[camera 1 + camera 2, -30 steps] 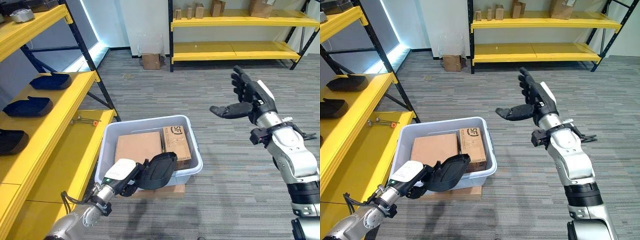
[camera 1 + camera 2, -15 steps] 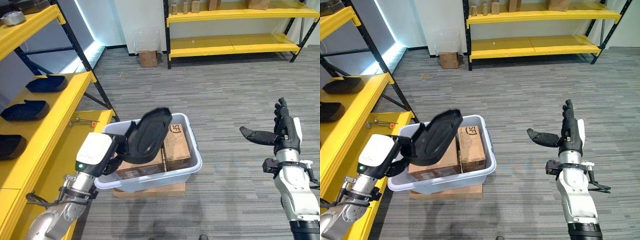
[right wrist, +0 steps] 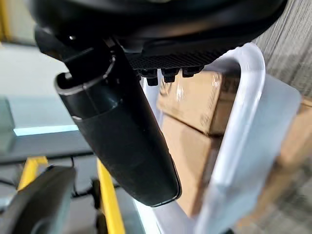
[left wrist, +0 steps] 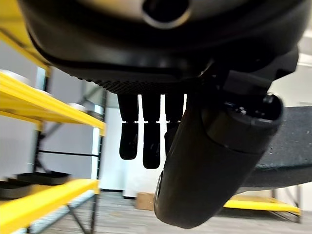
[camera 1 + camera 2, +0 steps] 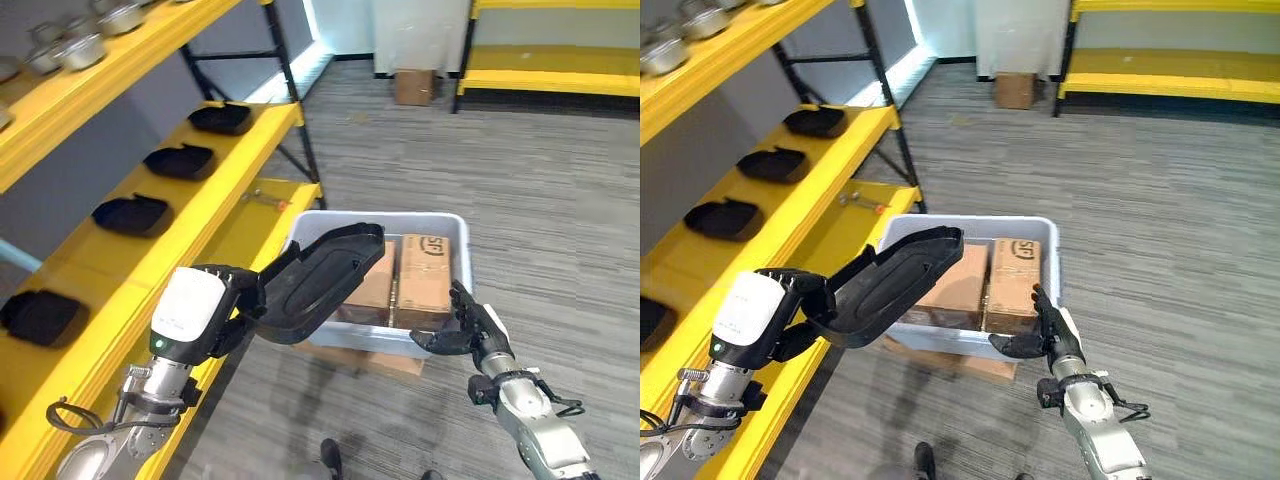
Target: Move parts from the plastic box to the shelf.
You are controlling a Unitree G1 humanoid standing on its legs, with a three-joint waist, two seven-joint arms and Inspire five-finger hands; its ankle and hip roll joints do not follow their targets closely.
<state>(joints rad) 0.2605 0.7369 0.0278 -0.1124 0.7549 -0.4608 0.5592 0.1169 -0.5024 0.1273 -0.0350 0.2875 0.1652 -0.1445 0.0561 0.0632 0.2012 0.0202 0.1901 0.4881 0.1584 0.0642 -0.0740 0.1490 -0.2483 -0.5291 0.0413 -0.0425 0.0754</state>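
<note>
So since half a second ago the whole view has swung left toward the shelf, and the right hand (image 5: 1045, 335) has dropped from being held up out on the right to sitting low just beside the near right corner of the plastic box (image 5: 455, 228). The black part (image 5: 318, 282) is still up out of the box in the left hand (image 5: 215, 310), held over the box's near left side, between it and the yellow shelf (image 5: 140, 275).

For this step I'd say keep the part level while carrying it left, clear the shelf edge before lowering, and aim for the bare yellow patch nearest the hand so it doesn't land on the black parts (image 5: 130, 213) already lined up along that shelf level. Grip is out at one end of a long part, so a fast swing could tip it.

Fingers: left hand is curled round the near end of the part, thumb pinching it. Right hand is spread wide, fingers straight, thumb out, holding nothing; can't tell if it actually touches the box rim
</note>
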